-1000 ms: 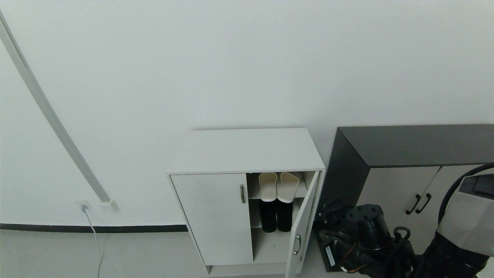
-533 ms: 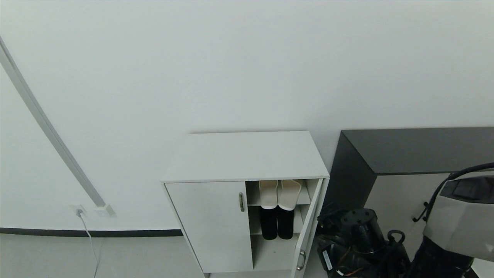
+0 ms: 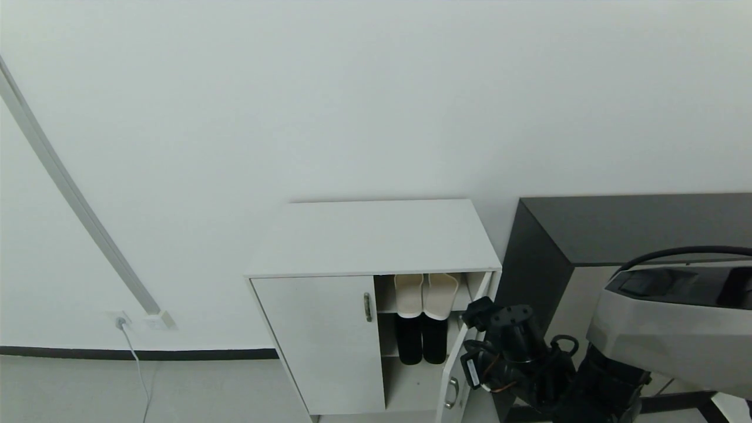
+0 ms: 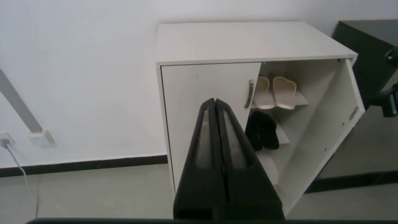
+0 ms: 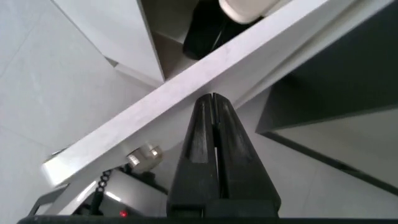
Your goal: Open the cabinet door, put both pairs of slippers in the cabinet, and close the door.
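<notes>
Black and pressed together on nothing, my right end effector (image 5: 213,98) points its tip at the white edge of the open cabinet door (image 5: 205,65). I can't tell whether it touches the panel. The door's metal handle (image 5: 144,155) sits just beside it. My left end effector (image 4: 214,101) is likewise closed tight and empty, held well apart from the cabinet (image 4: 249,43) and facing its front.

In the head view my right arm covers part of the door's outer side, and the cabinet's foot is cut off at the picture's edge. Inside, the cream slippers (image 3: 425,294) lie side by side on the upper shelf. The black slippers (image 3: 420,341) rest on the shelf below, their far ends lost in shadow. The left door (image 3: 323,341) is shut. A dark cabinet (image 3: 617,223) stands just to the right, partly behind my arm. Far left, a wall socket (image 3: 121,321) holds a cable.
</notes>
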`<state>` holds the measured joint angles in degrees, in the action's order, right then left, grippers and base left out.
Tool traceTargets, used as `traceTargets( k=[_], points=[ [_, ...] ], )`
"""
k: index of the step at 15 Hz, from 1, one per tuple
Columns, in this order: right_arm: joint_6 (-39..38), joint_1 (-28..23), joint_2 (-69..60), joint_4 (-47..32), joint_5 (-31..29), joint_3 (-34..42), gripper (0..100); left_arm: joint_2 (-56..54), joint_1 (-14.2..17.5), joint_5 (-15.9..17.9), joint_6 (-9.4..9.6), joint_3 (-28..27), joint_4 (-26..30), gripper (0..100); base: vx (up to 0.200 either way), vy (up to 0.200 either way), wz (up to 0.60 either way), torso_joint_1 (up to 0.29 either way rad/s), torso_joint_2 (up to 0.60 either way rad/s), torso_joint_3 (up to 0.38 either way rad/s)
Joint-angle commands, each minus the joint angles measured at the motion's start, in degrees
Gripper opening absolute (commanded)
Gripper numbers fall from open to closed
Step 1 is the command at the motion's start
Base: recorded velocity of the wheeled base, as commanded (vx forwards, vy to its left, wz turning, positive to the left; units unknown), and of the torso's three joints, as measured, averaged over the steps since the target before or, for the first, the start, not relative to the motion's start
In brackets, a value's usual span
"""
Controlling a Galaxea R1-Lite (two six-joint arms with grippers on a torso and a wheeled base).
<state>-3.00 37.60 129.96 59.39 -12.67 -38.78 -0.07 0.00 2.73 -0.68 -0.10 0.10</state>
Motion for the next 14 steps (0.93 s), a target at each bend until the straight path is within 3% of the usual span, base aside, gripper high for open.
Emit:
traceTargets(
  k=[1, 14],
  points=[
    [0.01, -0.51, 3.72, -0.07, 0.01, -3.5, 0, 0.07, 0.09, -0.01, -0.02, 0.01, -0.01, 0, 0.0, 0.0, 0.0, 0.0, 0.0, 0.0],
    [0.01, -1.47, 12.77, -0.07, -0.34, -21.08, 0, 0.07, 0.09, -0.01, -0.02, 0.01, -0.01, 0, 0.0, 0.0, 0.0, 0.0, 0.0, 0.0]
  ],
)
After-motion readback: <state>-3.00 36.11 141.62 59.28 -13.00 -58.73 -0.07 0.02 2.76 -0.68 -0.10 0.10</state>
